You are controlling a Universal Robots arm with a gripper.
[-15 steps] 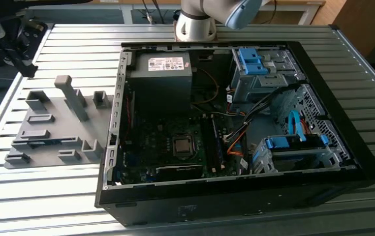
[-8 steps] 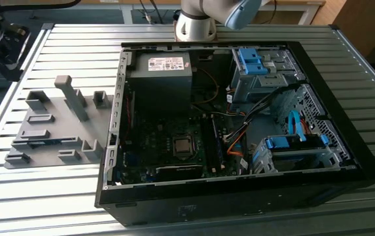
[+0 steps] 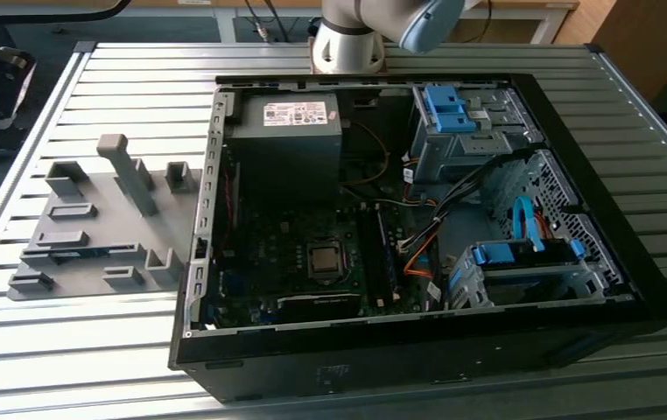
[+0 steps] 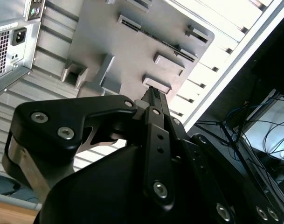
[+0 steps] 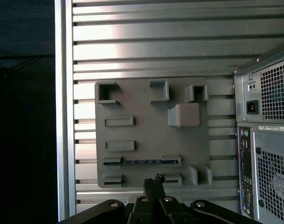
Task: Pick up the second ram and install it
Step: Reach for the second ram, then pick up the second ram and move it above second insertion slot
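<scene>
The second ram (image 5: 142, 162) lies edge-on as a thin dark strip, held between two small blocks on the grey holder plate (image 5: 146, 133). In the exterior view the ram (image 3: 80, 254) sits near the front of that plate (image 3: 100, 219), to the left of the open computer case (image 3: 403, 227). My gripper (image 5: 154, 179) hangs well above the plate, its fingertips lined up just short of the ram, shut with nothing between them. In the second wrist view the gripper (image 4: 153, 93) points down at the plate.
Several grey holder blocks stand on the plate, the tallest one (image 3: 129, 175) at its back. The case holds the processor (image 3: 326, 260), a power supply (image 3: 287, 131), cables and blue drive bays (image 3: 451, 109). The arm's base (image 3: 349, 39) stands behind the case. A slatted metal table (image 3: 88, 350) bears everything.
</scene>
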